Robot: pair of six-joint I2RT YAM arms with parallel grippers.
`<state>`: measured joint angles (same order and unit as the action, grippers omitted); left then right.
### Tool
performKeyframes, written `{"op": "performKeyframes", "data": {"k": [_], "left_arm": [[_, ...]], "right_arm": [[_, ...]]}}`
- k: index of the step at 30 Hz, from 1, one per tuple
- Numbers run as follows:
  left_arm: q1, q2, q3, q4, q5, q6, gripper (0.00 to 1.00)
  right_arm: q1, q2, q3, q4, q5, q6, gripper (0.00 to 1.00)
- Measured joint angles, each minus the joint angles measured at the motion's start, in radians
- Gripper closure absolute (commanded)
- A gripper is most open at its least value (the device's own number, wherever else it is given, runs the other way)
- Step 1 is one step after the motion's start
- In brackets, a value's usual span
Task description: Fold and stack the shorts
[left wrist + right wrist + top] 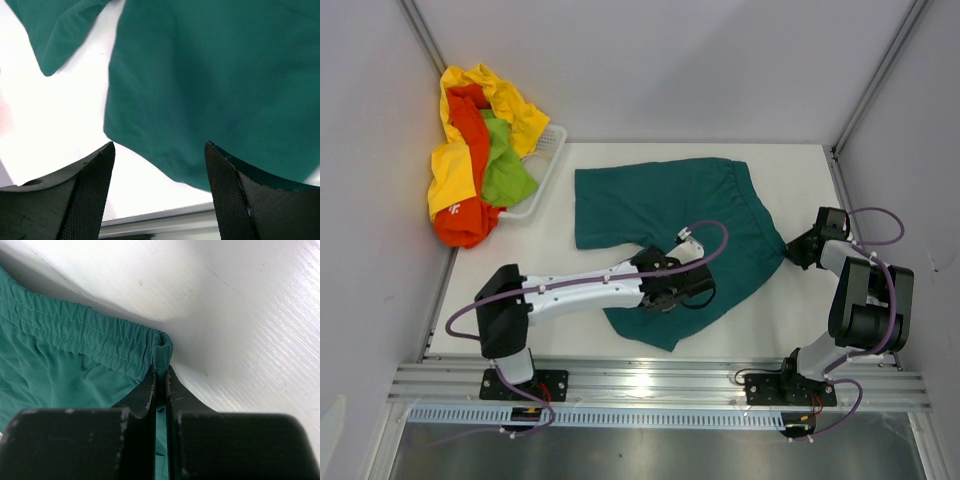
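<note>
Above the counter (770, 320), top view: how far along is the task? (Reader)
Early, I judge: the teal shorts (670, 215) lie spread and unfolded, nothing is stacked, and the other shorts (480, 160) sit heaped in the basket (552, 148). (Legend)
Left wrist view? (Reader)
Here the left gripper (159, 150) stands wide apart, empty, over teal cloth. (Legend)
Right wrist view? (Reader)
Here the right gripper (160, 377) is pinched tight on the corner of the waistband (90, 335). (Legend)
</note>
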<state>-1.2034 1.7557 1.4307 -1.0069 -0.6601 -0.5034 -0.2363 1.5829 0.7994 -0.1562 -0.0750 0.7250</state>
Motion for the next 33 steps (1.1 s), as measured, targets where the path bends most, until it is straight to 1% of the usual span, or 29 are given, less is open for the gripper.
{"op": "performKeyframes", "data": {"k": [2, 7, 13, 15, 17, 23, 29, 30, 32, 33], "left_arm": [[-0.037, -0.033, 0.0, -0.002, -0.002, -0.021, 0.26], [-0.174, -0.077, 0.011, -0.002, 0.003, -0.093, 0.28], [-0.351, -0.072, 0.011, 0.037, 0.01, -0.187, 0.28], [-0.414, -0.05, 0.018, 0.044, 0.011, -0.23, 0.28], [-0.446, -0.014, 0.023, 0.048, 0.013, -0.263, 0.27], [-0.435, 0.114, 0.003, 0.054, 0.002, -0.337, 0.25], [-0.354, 0.132, -0.033, 0.061, -0.021, -0.362, 0.25], [-0.335, 0.133, -0.04, 0.065, -0.026, -0.361, 0.26], [-0.306, 0.138, -0.047, 0.07, -0.034, -0.361, 0.3], [-0.292, 0.141, -0.05, 0.077, -0.037, -0.36, 0.34]], "right_arm": [[0.002, 0.003, 0.0, 0.002, 0.0, 0.0, 1.0], [0.003, 0.003, 0.0, 0.004, 0.0, 0.0, 1.0], [0.003, 0.003, 0.002, 0.004, -0.001, -0.001, 1.0], [0.003, 0.003, 0.003, 0.004, -0.001, -0.001, 1.0], [0.003, 0.003, 0.003, 0.004, -0.001, -0.001, 1.0], [0.003, 0.003, 0.003, 0.004, -0.002, -0.001, 1.0], [0.003, 0.003, 0.003, 0.005, -0.005, -0.001, 1.0], [0.003, 0.003, 0.003, 0.005, -0.005, -0.001, 1.0], [0.003, 0.003, 0.003, 0.005, -0.005, -0.001, 1.0], [0.003, 0.003, 0.003, 0.005, -0.005, -0.001, 1.0]]}}
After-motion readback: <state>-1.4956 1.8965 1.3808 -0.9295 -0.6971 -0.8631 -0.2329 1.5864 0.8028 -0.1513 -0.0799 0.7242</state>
